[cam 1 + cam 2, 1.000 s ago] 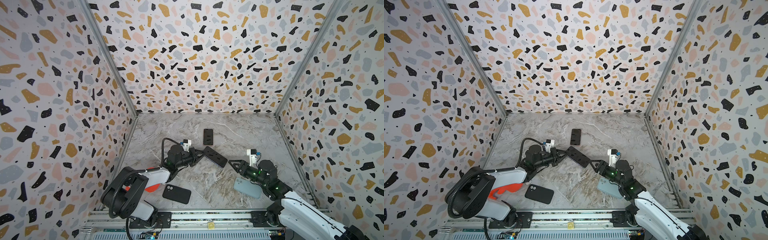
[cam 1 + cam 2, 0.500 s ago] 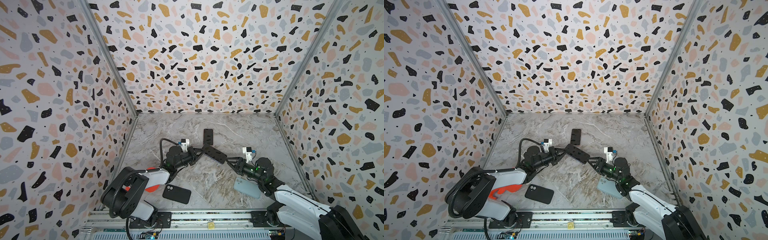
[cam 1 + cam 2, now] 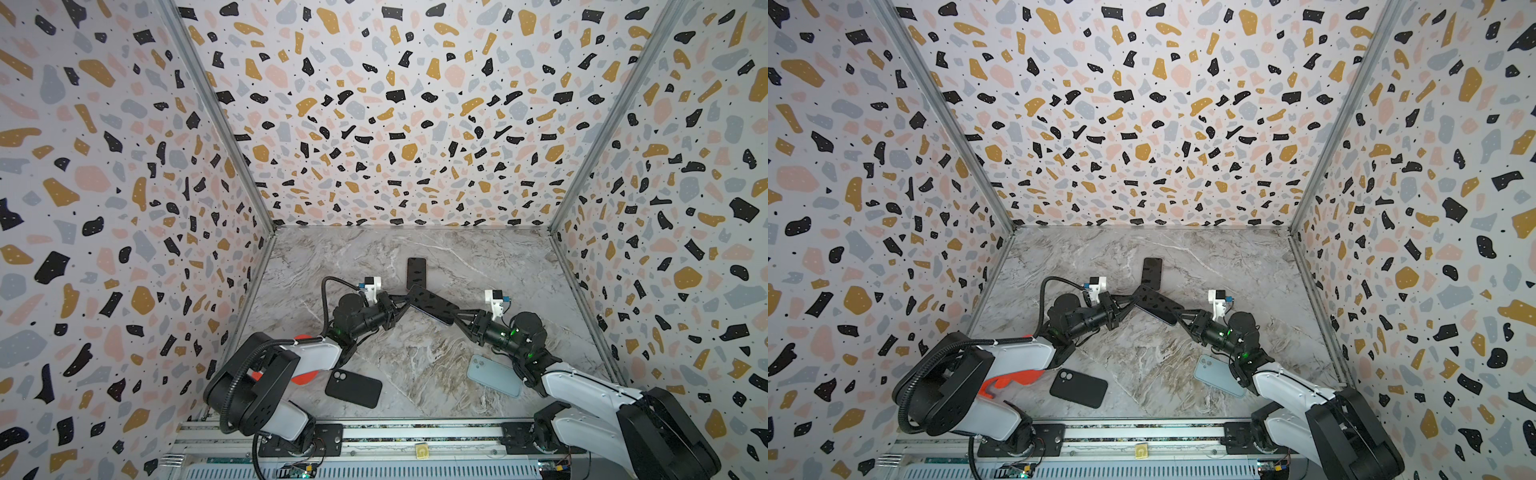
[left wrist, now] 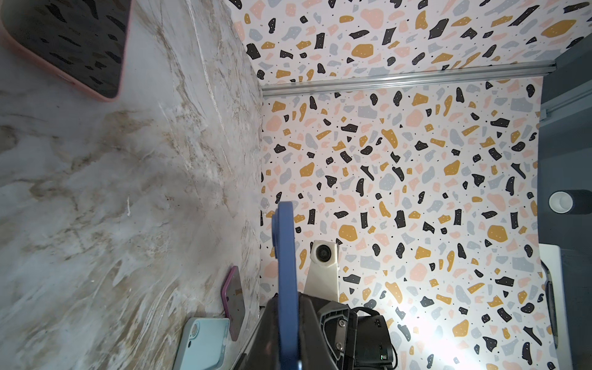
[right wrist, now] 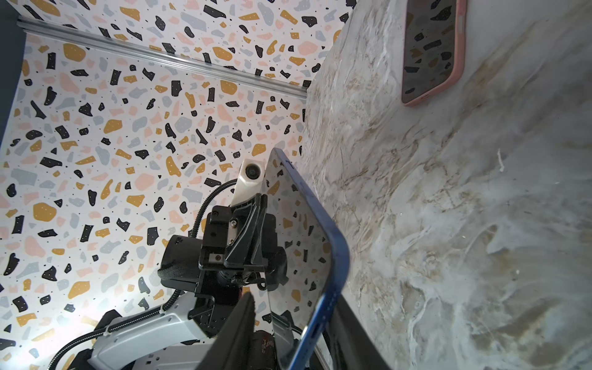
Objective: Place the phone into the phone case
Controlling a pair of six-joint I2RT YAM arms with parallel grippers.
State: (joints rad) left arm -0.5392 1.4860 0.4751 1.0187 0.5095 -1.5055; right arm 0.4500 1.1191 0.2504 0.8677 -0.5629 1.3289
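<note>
- The blue-edged phone [image 3: 432, 304] is held up off the marble tabletop [image 3: 415, 353] near the middle of the workspace, tilted, with a dark glossy screen that mirrors the speckled walls in the right wrist view [image 5: 304, 243].
- The left gripper [image 3: 405, 298] is pinched tight on one end of the phone; in the left wrist view the phone's blue rim [image 4: 286, 282] stands edge-on between its jaws.
- The right gripper [image 3: 460, 316] straddles the opposite end, a finger on each face; whether it clamps the phone I cannot tell.
- A pink-cased phone [image 3: 416, 272] lies flat just behind the held phone.
- A black phone case [image 3: 353, 388] lies near the left arm's base, back up.
- A light blue phone case [image 3: 493, 375] lies beside the right arm.
- A purple-rimmed case [image 4: 234, 301] shows by the wall in the left wrist view.
</note>
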